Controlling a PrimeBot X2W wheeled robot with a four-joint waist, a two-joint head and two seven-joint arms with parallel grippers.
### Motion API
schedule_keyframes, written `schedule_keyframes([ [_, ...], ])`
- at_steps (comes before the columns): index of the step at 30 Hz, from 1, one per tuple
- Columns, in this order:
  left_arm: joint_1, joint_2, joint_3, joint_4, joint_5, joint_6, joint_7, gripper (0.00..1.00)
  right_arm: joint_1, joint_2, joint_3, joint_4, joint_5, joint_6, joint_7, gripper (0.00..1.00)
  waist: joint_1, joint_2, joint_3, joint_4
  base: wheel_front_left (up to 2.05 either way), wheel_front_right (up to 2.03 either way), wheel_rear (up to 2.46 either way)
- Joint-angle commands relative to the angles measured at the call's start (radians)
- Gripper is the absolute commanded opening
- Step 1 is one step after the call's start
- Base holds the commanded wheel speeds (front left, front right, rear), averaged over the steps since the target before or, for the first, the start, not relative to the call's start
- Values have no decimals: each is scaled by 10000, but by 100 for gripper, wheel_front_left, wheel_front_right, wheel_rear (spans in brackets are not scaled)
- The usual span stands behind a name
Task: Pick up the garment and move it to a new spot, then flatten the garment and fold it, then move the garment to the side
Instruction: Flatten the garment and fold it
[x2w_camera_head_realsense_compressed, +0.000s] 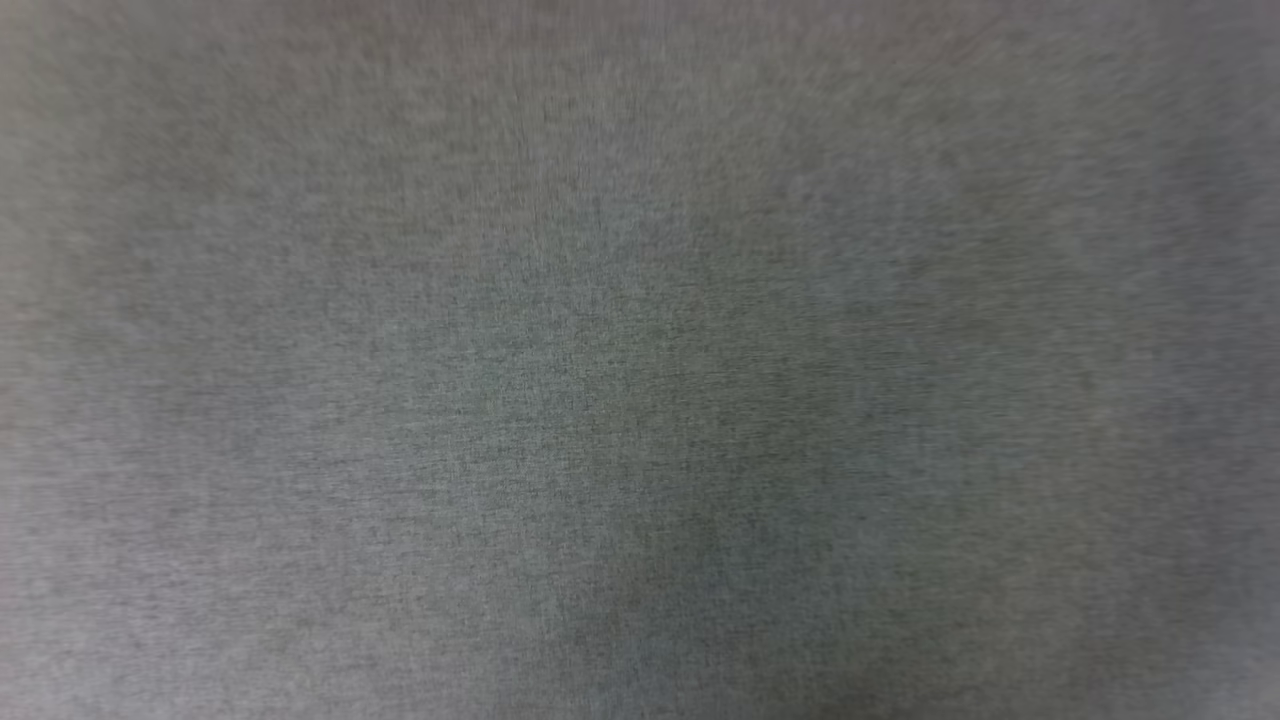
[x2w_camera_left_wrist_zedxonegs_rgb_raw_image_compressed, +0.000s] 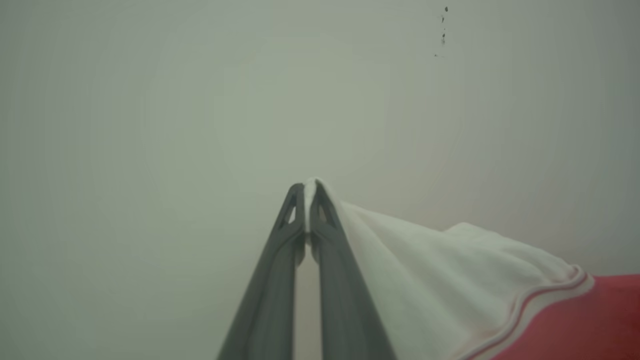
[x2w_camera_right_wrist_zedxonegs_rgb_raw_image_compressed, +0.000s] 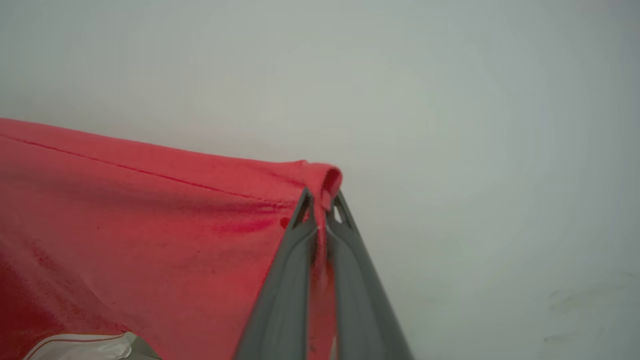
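Your dark, two-fingered left gripper (x2w_camera_left_wrist_zedxonegs_rgb_raw_image_compressed: 306, 189) was pinched shut on a white sleeve fold of the red jersey-style garment (x2w_camera_left_wrist_zedxonegs_rgb_raw_image_compressed: 450, 280), and your right gripper (x2w_camera_right_wrist_zedxonegs_rgb_raw_image_compressed: 320, 200) was pinched shut on its red stitched edge, so you should have drawn both grips apart evenly to tension the cloth.

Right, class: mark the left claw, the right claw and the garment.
left claw (x2w_camera_left_wrist_zedxonegs_rgb_raw_image_compressed: 305, 192), left wrist view, midway between its fingertips, shut on white cloth.
right claw (x2w_camera_right_wrist_zedxonegs_rgb_raw_image_compressed: 321, 200), right wrist view, midway between its fingertips, shut on the red edge.
garment (x2w_camera_right_wrist_zedxonegs_rgb_raw_image_compressed: 150, 225), right wrist view, on its red body.
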Motion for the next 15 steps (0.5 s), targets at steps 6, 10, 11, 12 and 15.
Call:
schedule_keyframes([
  [6, 439, -214, -13, 1047, -292, -488, -378, 0, -244, 22, 457, 710, 43, -10, -204, 0, -3, 0, 1108, 359, 0, 0, 0],
  [10, 939, -464, -126, 1709, -511, -730, -409, 0, 166, -56, 696, 1282, 256, -10, -430, 0, -3, 0, 820, 499, 0, 0, 0],
  [11, 1140, -520, -168, 1906, -560, -800, -396, 0, 355, -61, 769, 1468, 323, -10, -494, 0, -3, 0, 659, 524, 0, 0, 0],
  [12, 1327, -563, -171, 2068, -664, -826, -394, 0, 517, -67, 856, 1584, 402, -10, -542, 0, -3, 0, 488, 557, 0, 0, 0],
  [15, 2148, -651, -279, 2572, -830, -955, -420, 0, 1263, -103, 1250, 1914, 657, -10, -740, 0, -3, 0, -227, 612, 0, 0, 0],
])
